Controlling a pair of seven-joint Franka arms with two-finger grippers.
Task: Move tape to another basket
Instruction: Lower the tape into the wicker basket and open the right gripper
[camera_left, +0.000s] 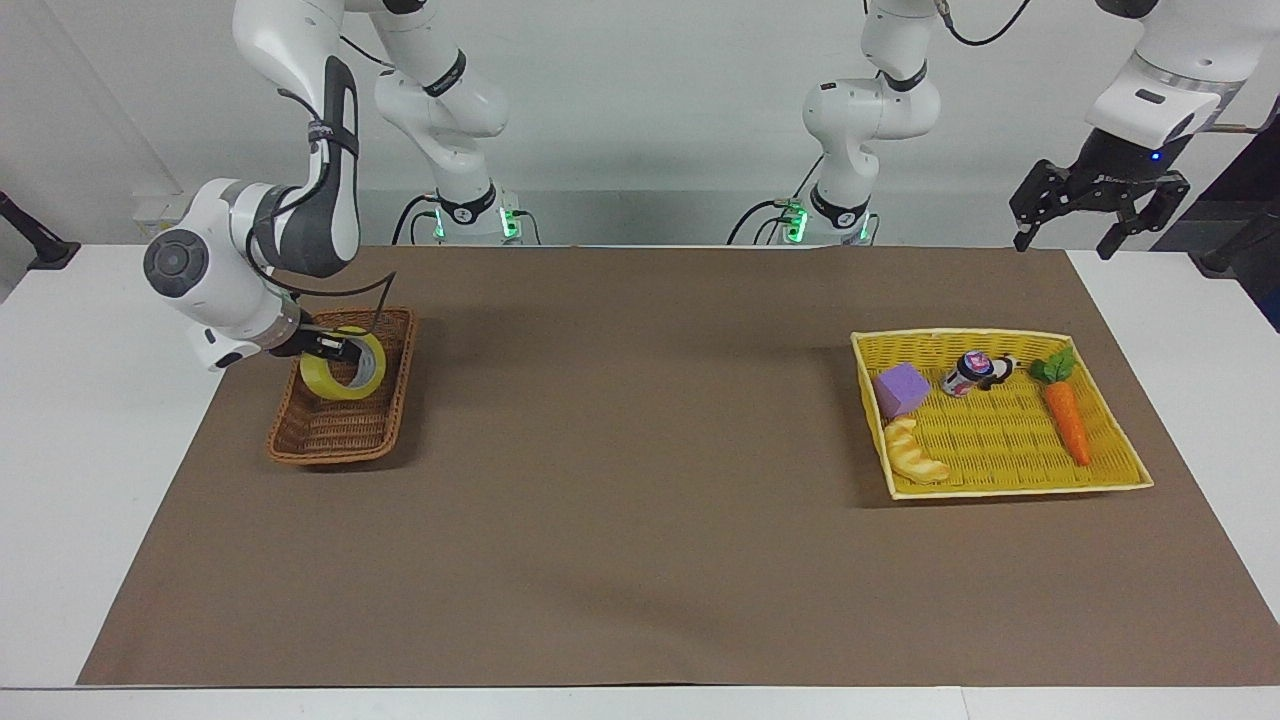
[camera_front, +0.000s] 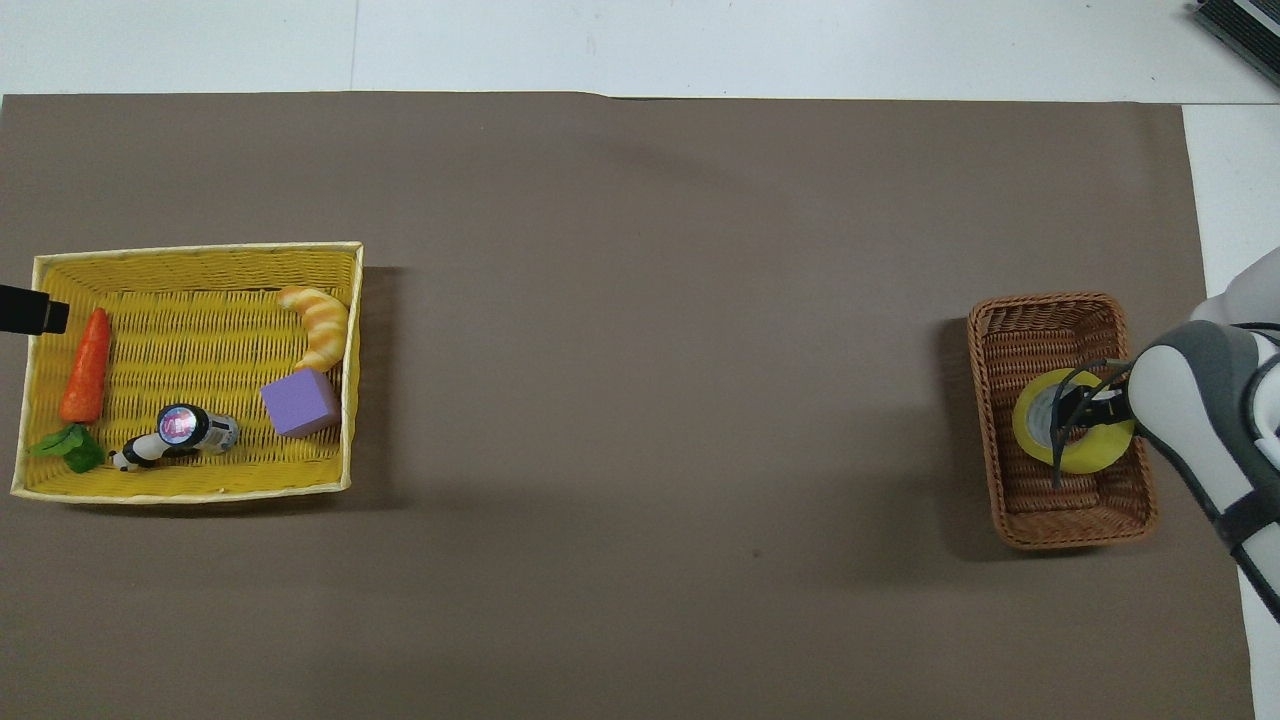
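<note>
The yellow tape (camera_left: 345, 366) is a thick roll with a grey-white core, tilted on edge inside the brown wicker basket (camera_left: 330, 435) at the right arm's end of the table. My right gripper (camera_left: 334, 349) reaches down into this basket and sits at the roll's upper rim. From overhead, the tape (camera_front: 1070, 437) lies over the middle of the basket (camera_front: 1045, 325), partly covered by the right gripper (camera_front: 1088, 405) and its cable. My left gripper (camera_left: 1090, 218) waits open, high over the table's corner at the left arm's end.
A flat bright-yellow woven tray (camera_left: 1000, 490) sits toward the left arm's end. It holds a carrot (camera_left: 1066, 420), a purple cube (camera_left: 901, 388), a bread toy (camera_left: 915, 452) and a small can (camera_left: 968, 372). A brown mat (camera_left: 640, 500) covers the table.
</note>
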